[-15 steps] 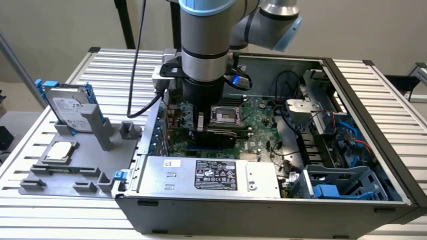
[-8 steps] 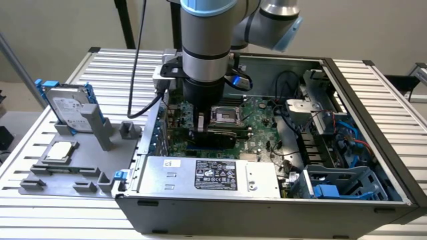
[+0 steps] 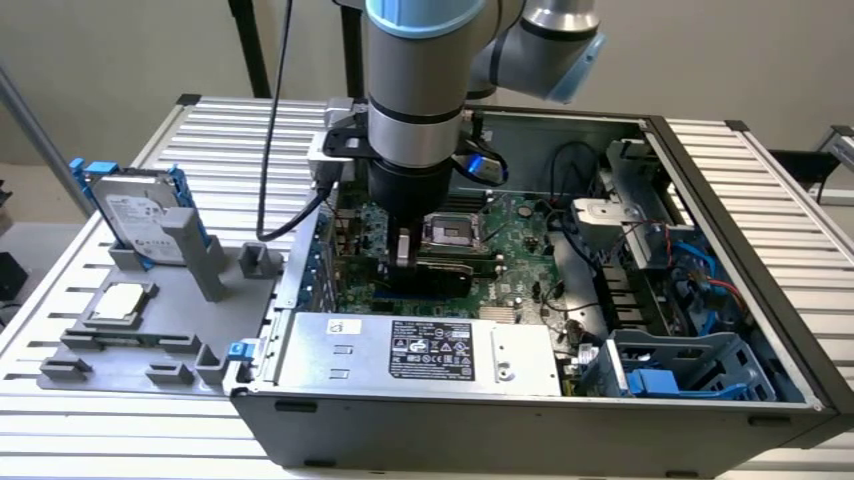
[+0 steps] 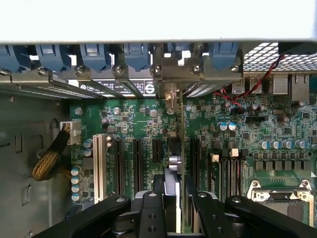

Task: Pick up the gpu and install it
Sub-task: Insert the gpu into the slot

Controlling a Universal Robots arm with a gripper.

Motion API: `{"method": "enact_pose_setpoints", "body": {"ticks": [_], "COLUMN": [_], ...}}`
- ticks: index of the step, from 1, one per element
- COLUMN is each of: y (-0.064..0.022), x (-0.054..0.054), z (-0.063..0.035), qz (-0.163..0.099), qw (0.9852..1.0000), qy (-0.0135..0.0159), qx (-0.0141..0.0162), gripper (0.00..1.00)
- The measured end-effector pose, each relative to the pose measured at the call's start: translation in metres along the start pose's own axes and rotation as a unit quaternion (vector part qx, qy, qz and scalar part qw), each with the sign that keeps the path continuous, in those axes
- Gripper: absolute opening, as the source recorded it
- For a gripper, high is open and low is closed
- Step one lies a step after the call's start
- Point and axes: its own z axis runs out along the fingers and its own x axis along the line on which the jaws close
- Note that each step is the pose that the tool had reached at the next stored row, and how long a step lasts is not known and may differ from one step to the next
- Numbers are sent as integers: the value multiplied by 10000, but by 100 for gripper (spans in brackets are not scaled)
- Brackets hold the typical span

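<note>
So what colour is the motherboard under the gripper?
Green; the motherboard shows best in the wrist view.

Desk (image 3: 787, 190): ribbed silver metal slats, pale. Directly on it: open grey computer case (image 3: 534, 425), toward exterior view's right; grey parts fixture (image 3: 147, 340), beside case on exterior view's left. Fixture carries upright hard drive (image 3: 134, 212) in blue frame, plus small square chip (image 3: 120, 300).
</note>
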Motion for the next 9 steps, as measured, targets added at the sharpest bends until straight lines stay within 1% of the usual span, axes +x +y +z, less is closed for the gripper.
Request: {"method": "enact_pose_setpoints", "body": {"ticks": [8,9], "y": [-3,-3], "x": [0,0], "z": [0,0], "qz": [0,0], "qw": [10000,10000], "qy": [-2,-3], "qx": [-3,-3], "gripper": [27,28]}}
